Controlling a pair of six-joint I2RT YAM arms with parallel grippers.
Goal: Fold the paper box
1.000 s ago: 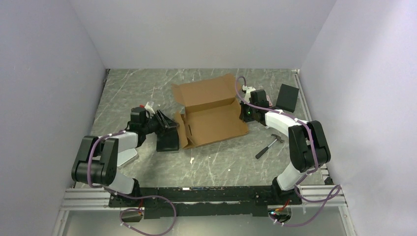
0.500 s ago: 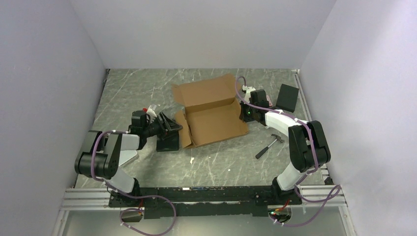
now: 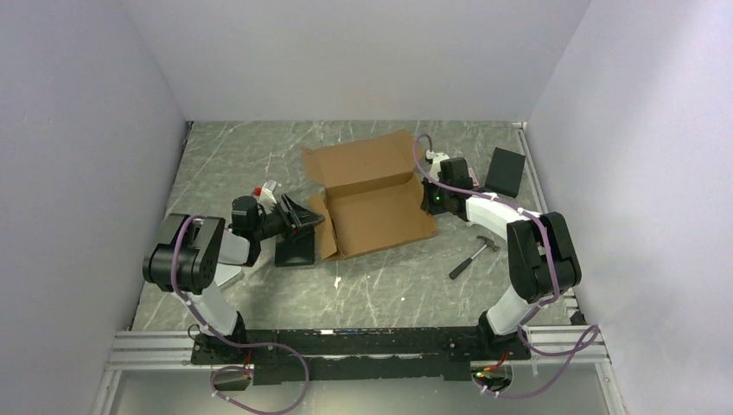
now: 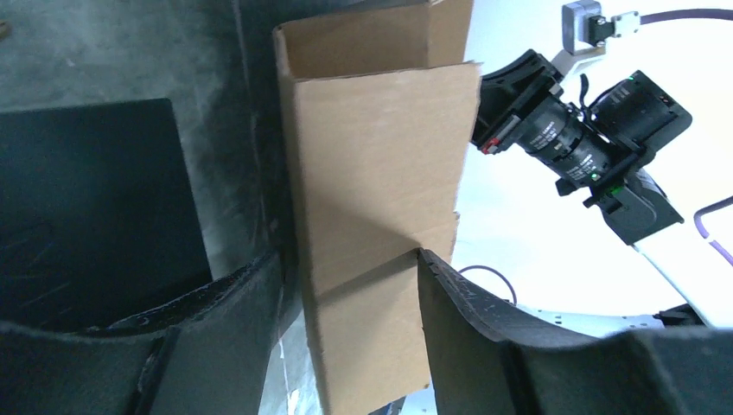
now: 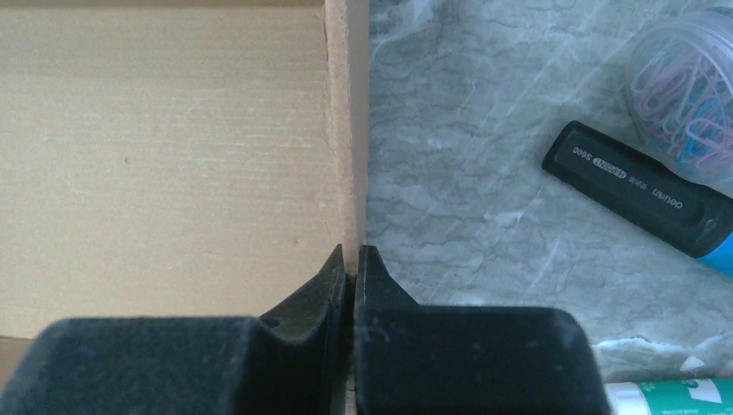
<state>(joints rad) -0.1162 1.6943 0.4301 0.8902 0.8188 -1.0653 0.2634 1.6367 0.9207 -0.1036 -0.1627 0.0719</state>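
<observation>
Box (image 3: 372,203) lies open between the arms, lid raised behind. Left arm (image 3: 186,259), elbow folded back, reaches sideways; left gripper (image 4: 346,259) stands wide astride the upright left flap (image 4: 372,190). Right arm (image 3: 536,251) stretches forward, right gripper (image 5: 350,259) pinched tight on the right wall (image 5: 346,130).

Robot lab test cell: plain panel walls (image 3: 346,52) box in a marble-look table (image 3: 389,285); aluminium extrusion rail (image 3: 143,346) at near edge carries left arm (image 3: 186,259), right arm (image 3: 536,251).
</observation>
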